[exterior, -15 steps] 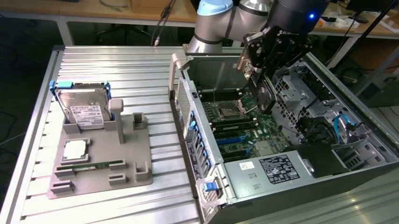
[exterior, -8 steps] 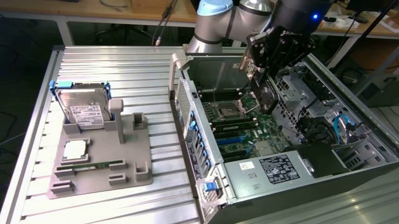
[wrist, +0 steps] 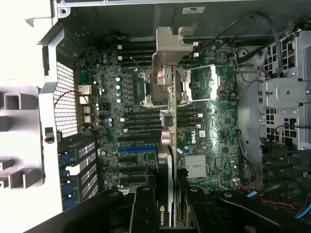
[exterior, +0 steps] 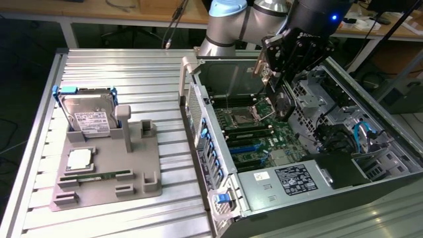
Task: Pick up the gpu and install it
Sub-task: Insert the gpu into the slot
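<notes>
While the jaws stay out of the case, clenched on its upper edge, the gpu point(wrist: 165, 194) hangs edge-on above the motherboard point(wrist: 214, 141), apart from the board and not seated in any slot. Seen from the wrist, its silver bracket reaches over the open processor socket point(wrist: 194, 90), and the card runs crosswise to the long slots below it. Around it stands the open computer case point(exterior: 198, 64), lying on its side on the ribbed metal worktop point(exterior: 132, 64). Well apart, to the exterior view's left, a grey holder point(exterior: 145, 183) carries a hard drive point(exterior: 89, 116) with blue rails, upright at its far end, and a memory stick point(exterior: 99, 174) lying nearer.
</notes>
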Motion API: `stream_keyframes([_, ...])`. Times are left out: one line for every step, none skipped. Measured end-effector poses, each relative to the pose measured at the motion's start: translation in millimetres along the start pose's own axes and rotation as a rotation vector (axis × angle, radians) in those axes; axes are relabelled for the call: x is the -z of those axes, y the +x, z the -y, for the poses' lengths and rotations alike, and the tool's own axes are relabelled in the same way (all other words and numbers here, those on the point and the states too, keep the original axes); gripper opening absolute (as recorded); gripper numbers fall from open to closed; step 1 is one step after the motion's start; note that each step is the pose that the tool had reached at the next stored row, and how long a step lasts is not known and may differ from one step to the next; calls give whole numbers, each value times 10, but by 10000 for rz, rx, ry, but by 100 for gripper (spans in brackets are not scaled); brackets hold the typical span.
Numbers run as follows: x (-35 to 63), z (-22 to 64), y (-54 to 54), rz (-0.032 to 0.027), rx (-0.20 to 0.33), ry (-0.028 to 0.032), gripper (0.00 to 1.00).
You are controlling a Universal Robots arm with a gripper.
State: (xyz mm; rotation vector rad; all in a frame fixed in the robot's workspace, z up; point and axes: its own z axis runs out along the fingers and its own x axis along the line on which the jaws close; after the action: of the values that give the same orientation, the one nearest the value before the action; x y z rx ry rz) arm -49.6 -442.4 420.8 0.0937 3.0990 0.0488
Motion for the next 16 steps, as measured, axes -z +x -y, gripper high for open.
stream_keyframes([0, 0, 0, 0, 0, -1, 27])
stream_keyframes([0, 0, 0, 0, 0, -1, 27])
stream_keyframes([0, 0, 0, 0, 0, -1, 27])
stream_keyframes([0, 0, 0, 0, 8, -1, 27])
stream_keyframes([0, 0, 0, -1, 37, -2, 27])
stream_keyframes([0, 0, 0, -4, 100, -4, 27])
stream_keyframes([0, 0, 0, -8, 190, -8, 27])
stream_keyframes([0, 0, 0, -12, 290, -11, 27])
stream_keyframes([0, 0, 0, -17, 432, -17, 27])
stream_keyframes([0, 0, 0, -20, 533, -22, 27])
stream_keyframes([0, 0, 0, -24, 656, -26, 27])
stream_keyframes([0, 0, 0, -29, 762, -30, 27])
stream_keyframes([0, -1, 0, -31, 850, -34, 27])
stream_keyframes([0, 0, 0, -33, 922, -37, 27])
stream_keyframes([0, 0, 0, -35, 975, -40, 27])
stream_keyframes([0, 0, 0, -36, 1011, -40, 27])
